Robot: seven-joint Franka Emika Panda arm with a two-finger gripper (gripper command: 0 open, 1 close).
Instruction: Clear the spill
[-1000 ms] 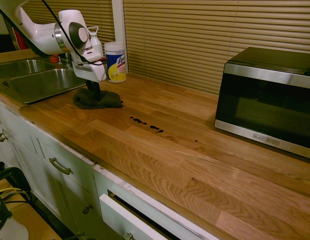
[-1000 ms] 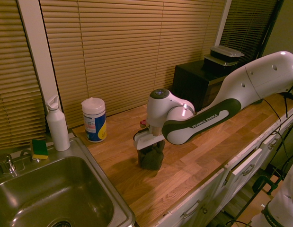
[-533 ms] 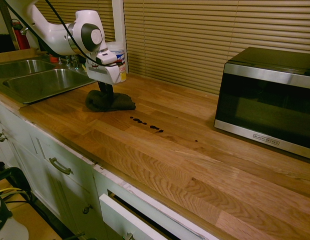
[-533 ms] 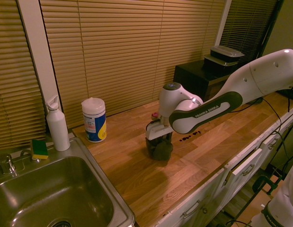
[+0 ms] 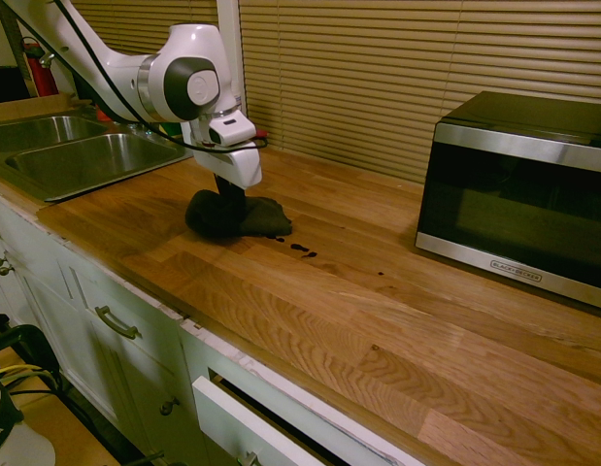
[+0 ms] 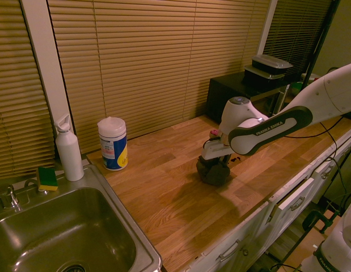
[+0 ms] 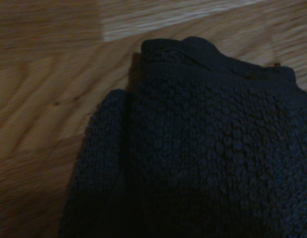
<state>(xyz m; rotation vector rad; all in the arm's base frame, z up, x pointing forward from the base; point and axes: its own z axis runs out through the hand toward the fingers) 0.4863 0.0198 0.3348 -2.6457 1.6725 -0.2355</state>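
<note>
You have the white arm's two-finger gripper (image 5: 229, 194) pointing straight down and clamped together on the top of a dark, lumpy, knobbly-textured cloth (image 5: 237, 216), whose lower folds lie spread on the warm-toned wooden butcher-block countertop (image 5: 378, 330). Holding the cloth by a pinch at its crown makes sense: the bulk hangs below the fingers and drags flat on the wood, so the fabric rather than the gripper meets the surface. The spill (image 5: 302, 249), a short broken trail of small dark drops and specks, lies on the counter just beside the cloth's edge on the side toward the black and stainless microwave (image 5: 518, 194); the nearest drops sit right at the cloth's hem, and a lone speck lies farther along toward the microwave. From this I judge that you are partway through the wipe, with the rest of the trail uncovered ahead of the cloth. The first exterior view gives you the trail and its line relative to the cloth plainly. In the second exterior view the arm and cloth (image 6: 214, 171) hide most of the drops, but it shows what the first does not: the white wipes canister with a blue and yellow label (image 6: 113, 143), the white bottle (image 6: 69, 148) and the sponge (image 6: 47, 178) by the steel sink (image 6: 62, 238), all well apart from the work. The wrist view shows only the cloth's nubbly weave (image 7: 208, 158) against bare wood, with a few small dark specks visible.
</note>
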